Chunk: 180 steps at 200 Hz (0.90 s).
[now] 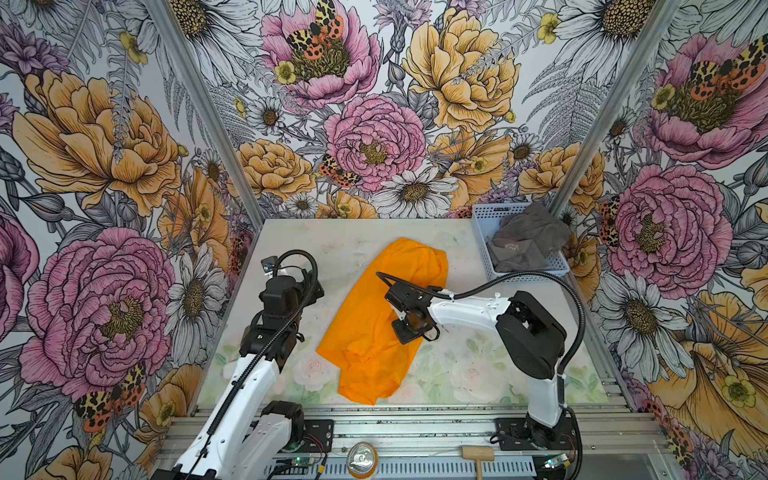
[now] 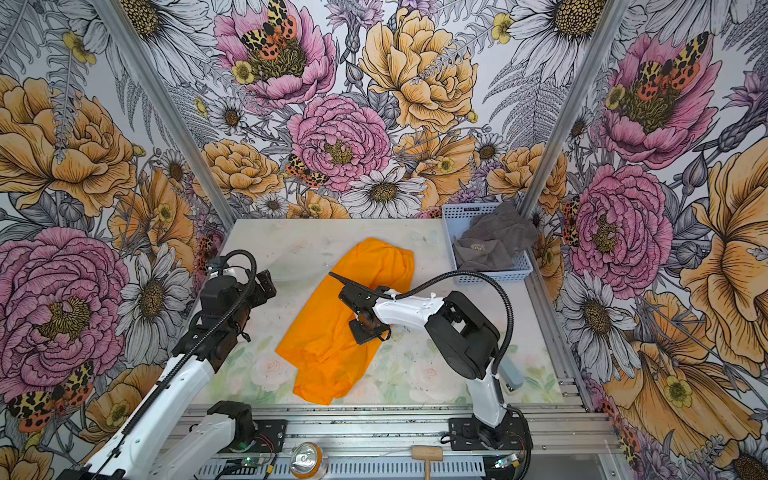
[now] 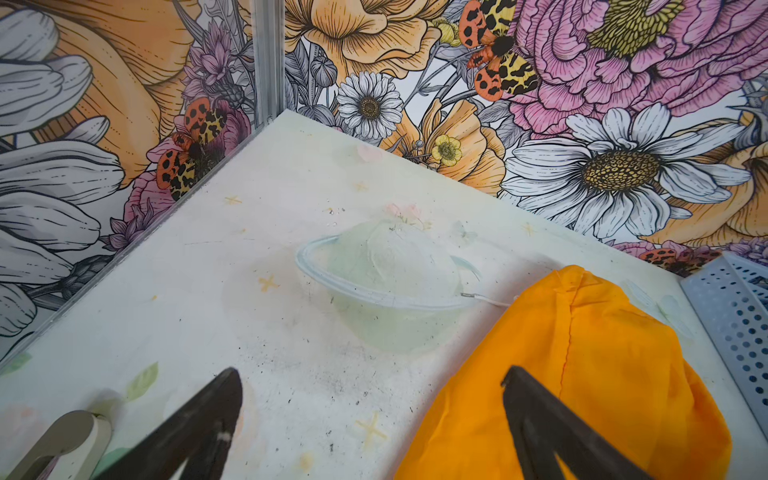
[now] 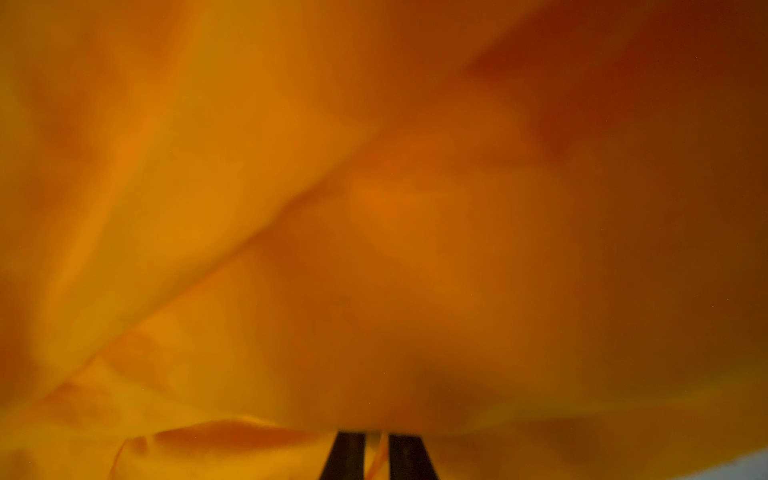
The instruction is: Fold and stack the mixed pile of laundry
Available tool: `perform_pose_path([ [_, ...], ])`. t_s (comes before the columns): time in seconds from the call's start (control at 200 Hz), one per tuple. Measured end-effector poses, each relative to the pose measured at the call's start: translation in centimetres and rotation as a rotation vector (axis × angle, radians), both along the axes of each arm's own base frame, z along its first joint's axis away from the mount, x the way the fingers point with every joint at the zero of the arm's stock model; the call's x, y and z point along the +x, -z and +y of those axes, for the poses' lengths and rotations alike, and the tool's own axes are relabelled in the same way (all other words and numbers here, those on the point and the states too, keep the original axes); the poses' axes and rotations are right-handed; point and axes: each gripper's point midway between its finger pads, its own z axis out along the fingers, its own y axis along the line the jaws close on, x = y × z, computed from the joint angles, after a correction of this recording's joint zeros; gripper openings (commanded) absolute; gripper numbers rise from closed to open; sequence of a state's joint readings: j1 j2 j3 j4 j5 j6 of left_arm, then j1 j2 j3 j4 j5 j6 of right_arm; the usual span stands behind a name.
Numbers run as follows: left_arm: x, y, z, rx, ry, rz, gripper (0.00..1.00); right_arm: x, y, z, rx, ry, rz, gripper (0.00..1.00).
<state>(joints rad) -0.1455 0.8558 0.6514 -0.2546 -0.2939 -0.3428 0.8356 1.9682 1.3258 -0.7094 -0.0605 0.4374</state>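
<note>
The table (image 1: 332, 249) carries the orange shorts (image 1: 374, 345) across its middle, lying slantwise from close to the front edge up toward the far edge, rumpled and only loosely doubled. In the far right corner stands the blue basket (image 1: 482, 226), and the grey towel (image 1: 528, 241) lies bunched inside it, unfolded. The step in hand looks like the first fold of the shorts. The right gripper (image 4: 376, 436) is down on the cloth near its right side, fingers pressed together with a sliver of orange fabric pinched between them. The left gripper (image 3: 370, 374) hangs above bare table near the left edge, fingers spread wide and holding nothing, one finger over the shorts' border. A white drawstring (image 3: 490, 299) end trails onto the table at the shorts' far end. The next move probably calls for lifting the pinched layer and carrying it across. The left gripper could pin or take the opposite border so the cloth does not drag.
</note>
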Motion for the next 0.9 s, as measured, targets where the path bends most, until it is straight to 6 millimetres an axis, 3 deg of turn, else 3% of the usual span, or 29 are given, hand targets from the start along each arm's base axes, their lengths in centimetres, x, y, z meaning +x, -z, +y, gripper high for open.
perform_pose_path([
  [0.08, 0.0, 0.0, -0.1, -0.001, 0.004, 0.000, 0.99, 0.4, 0.0, -1.7, -0.015, -0.002, -0.001, 0.00],
  [0.15, 0.0, 0.1, -0.2, -0.005, 0.013, 0.002, 0.99, 1.2, 0.0, -4.4, -0.050, 0.014, 0.001, 0.00],
  [0.295, 0.4, 0.6, -0.7, -0.012, 0.036, 0.020, 0.99, 4.9, -0.2, -12.8, -0.191, 0.135, -0.005, 0.00],
  [0.375, 0.8, 1.3, -1.3, -0.016, 0.058, 0.039, 0.99, 7.9, -1.0, -17.2, -0.285, 0.214, -0.019, 0.36],
  [0.455, 1.2, 2.2, -2.3, -0.018, 0.092, 0.071, 0.99, 11.9, -2.8, -19.3, -0.335, 0.264, -0.072, 0.52],
  [0.555, 1.9, 2.9, -3.7, -0.020, 0.136, 0.104, 0.99, 16.1, -5.9, -18.2, -0.291, 0.293, -0.165, 0.60],
  [0.68, 2.4, 2.4, -4.8, -0.025, 0.168, 0.100, 0.99, 19.8, -10.9, -14.4, -0.155, 0.294, -0.278, 0.66],
  [0.751, 2.4, 2.2, -5.1, -0.027, 0.176, 0.095, 0.99, 21.7, -12.8, -12.2, -0.086, 0.279, -0.328, 0.70],
  [0.826, 2.4, 2.2, -5.1, -0.027, 0.177, 0.095, 0.99, 23.6, -13.2, -10.1, -0.027, 0.262, -0.353, 0.73],
  [0.901, 2.4, 2.2, -5.1, -0.028, 0.178, 0.093, 0.99, 25.4, -11.9, -7.9, 0.023, 0.242, -0.345, 0.74],
])
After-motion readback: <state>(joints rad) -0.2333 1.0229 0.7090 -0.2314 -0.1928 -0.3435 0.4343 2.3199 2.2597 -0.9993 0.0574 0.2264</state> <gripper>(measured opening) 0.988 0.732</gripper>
